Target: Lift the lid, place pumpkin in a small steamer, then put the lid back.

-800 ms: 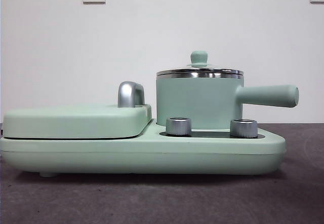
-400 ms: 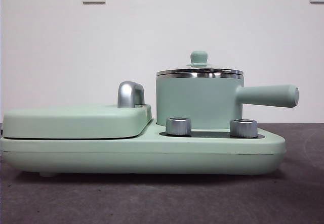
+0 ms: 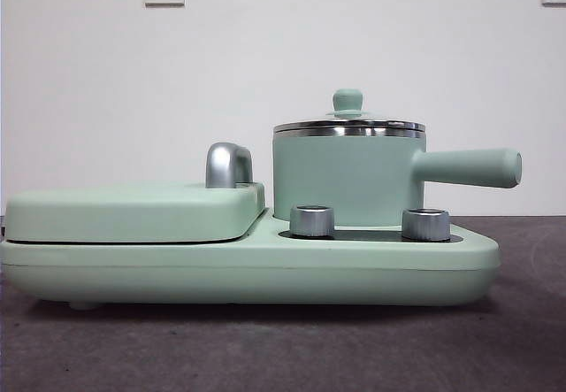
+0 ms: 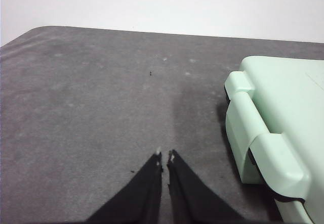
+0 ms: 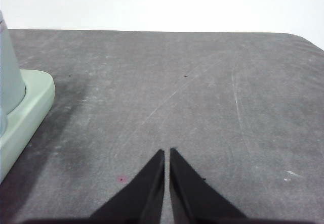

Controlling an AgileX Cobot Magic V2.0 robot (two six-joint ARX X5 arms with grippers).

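Nothing lifted yet. Lid (image 3: 348, 125) seated flat on small steamer (image 3: 345, 180), steel rim on steel rim, mint knob straight up, so ready for a top-down pinch on that knob. Steamer parked upright on the appliance base (image 3: 248, 268), behind two silver knobs (image 3: 312, 220); sits there presumably because that is its heating spot.

Long side handle (image 3: 469, 167) lying level, sticking out sideways from the pot wall toward the base's outer end. Pot's own axis vertical; handle's long axis horizontal, running along the length of the base.

Flat rectangular cover (image 3: 133, 211) closed on the other half of the base, with a chrome handle (image 3: 227, 165) rising at its edge.

Left gripper (image 4: 164, 158): fingers pressed together, empty, hovering low over bare grey surface (image 4: 101, 107), cover end of the base off to one side of the fingertips. Right gripper (image 5: 167, 155): fingers likewise closed on nothing, base corner (image 5: 25, 107) and a sliver of pot wall off to the side, well apart.

Pumpkin not visible in any view; location unknown. Both arms seemingly waiting, lid removal judged the first step.
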